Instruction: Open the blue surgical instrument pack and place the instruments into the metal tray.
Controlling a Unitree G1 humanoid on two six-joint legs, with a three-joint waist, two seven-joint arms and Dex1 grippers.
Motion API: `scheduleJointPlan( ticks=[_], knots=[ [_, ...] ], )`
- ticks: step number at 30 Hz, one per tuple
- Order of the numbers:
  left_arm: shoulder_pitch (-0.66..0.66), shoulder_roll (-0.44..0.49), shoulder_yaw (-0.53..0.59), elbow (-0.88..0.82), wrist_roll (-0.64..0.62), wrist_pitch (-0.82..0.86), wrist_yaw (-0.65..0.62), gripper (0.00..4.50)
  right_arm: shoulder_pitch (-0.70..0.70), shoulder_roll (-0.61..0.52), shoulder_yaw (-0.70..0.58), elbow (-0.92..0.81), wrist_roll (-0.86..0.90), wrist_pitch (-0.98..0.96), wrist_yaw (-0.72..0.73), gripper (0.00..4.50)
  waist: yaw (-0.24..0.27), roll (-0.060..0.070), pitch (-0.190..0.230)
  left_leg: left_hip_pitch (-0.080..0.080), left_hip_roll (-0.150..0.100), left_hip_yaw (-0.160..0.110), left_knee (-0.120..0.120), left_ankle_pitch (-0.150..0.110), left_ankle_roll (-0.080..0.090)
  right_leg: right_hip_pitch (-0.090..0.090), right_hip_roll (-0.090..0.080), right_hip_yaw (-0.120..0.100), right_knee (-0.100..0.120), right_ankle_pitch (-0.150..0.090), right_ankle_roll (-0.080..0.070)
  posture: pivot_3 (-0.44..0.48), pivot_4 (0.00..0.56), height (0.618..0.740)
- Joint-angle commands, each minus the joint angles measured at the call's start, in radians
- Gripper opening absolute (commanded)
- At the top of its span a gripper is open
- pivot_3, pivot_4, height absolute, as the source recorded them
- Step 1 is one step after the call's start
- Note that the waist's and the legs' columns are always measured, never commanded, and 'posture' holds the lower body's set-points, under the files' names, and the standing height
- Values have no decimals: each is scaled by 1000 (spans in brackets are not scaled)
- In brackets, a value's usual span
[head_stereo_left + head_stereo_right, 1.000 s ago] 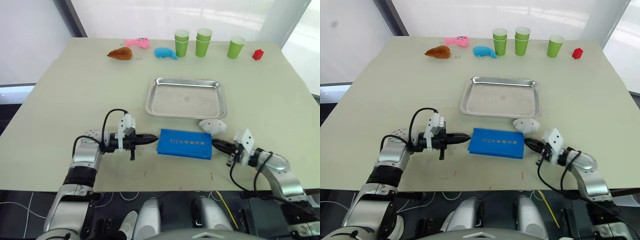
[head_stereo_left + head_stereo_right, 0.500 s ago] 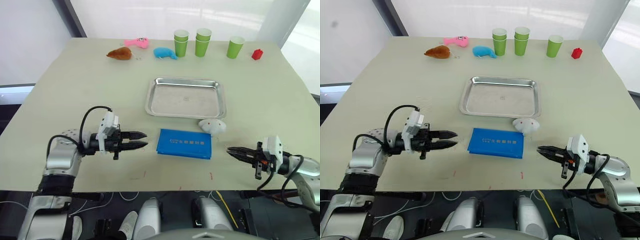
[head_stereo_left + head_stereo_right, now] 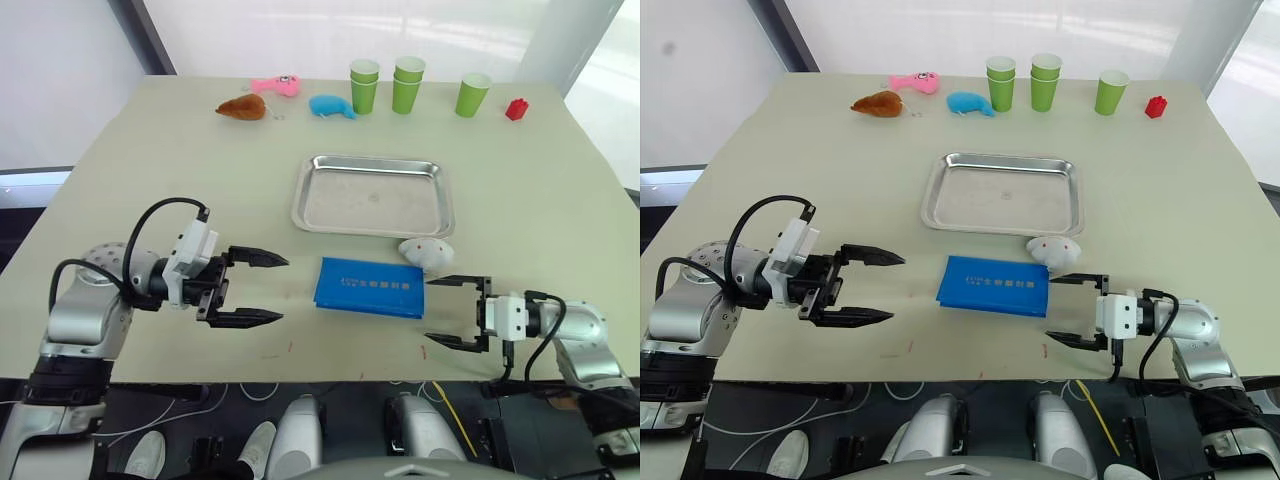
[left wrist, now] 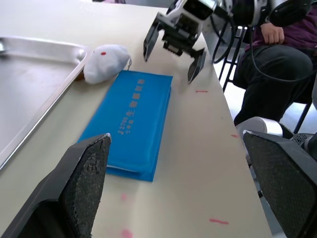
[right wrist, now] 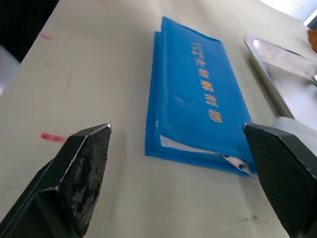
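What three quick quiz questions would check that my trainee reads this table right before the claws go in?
1. True or false: the blue surgical instrument pack lies shut on the table, in front of the metal tray.
2. What small item touches the pack's far right corner? A) white plush toy B) green cup C) red block
3. Fill in: the left claw and the right claw are both ___, one at each short end of the pack.

Key: 1 true; 2 A, the white plush toy; 3 open.

Shiny steel metal tray (image 3: 374, 195); smooth plastic blue surgical instrument pack (image 3: 369, 287).
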Motion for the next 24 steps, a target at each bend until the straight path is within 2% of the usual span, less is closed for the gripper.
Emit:
scheduleJointPlan(
  ticks=[1,6,12,15,18,21,23,24],
  knots=[
    [18,52,14,-29,-61,2,-56,4500,-43,24,15,48,-35,-114,-55,4448,-2,0,0,0,0,0,0,0,0,0,0,0,0,0,0,0,150,740],
    [24,88,-7,-39,-115,-3,-56,4500,-98,48,42,123,-79,-220,-117,4448,0,0,0,1,0,1,0,0,0,0,0,1,0,0,0,0,150,740],
    [6,63,-6,-27,-118,-20,-56,4500,-152,31,91,239,-144,-333,-156,4448,1,0,0,1,0,2,0,0,0,0,0,1,0,0,0,0,150,740],
    [2,53,-9,-24,-113,-29,-56,4500,-174,30,113,274,-155,-370,-180,3599,0,0,0,1,0,2,0,0,0,0,0,2,1,0,0,0,150,740],
    [4,46,-6,-30,-114,-31,-56,4500,-191,23,134,312,-171,-396,-197,2244,-2,0,0,2,0,2,0,0,0,0,0,3,1,0,0,0,150,740],
    [8,42,-5,-24,-109,-40,-56,4500,-193,15,153,333,-164,-410,-201,688,-1,0,0,2,0,3,0,0,0,0,0,3,1,0,0,0,150,740],
    [9,41,-5,-20,-106,-44,-56,4500,-192,11,162,335,-155,-408,-201,145,-1,0,0,2,0,3,0,0,0,0,0,3,1,0,0,0,150,740],
    [8,40,-5,-19,-105,-46,-56,4500,-189,7,168,331,-145,-400,-197,145,-1,0,0,2,0,3,0,0,0,0,0,3,1,0,0,0,150,740]
  ],
)
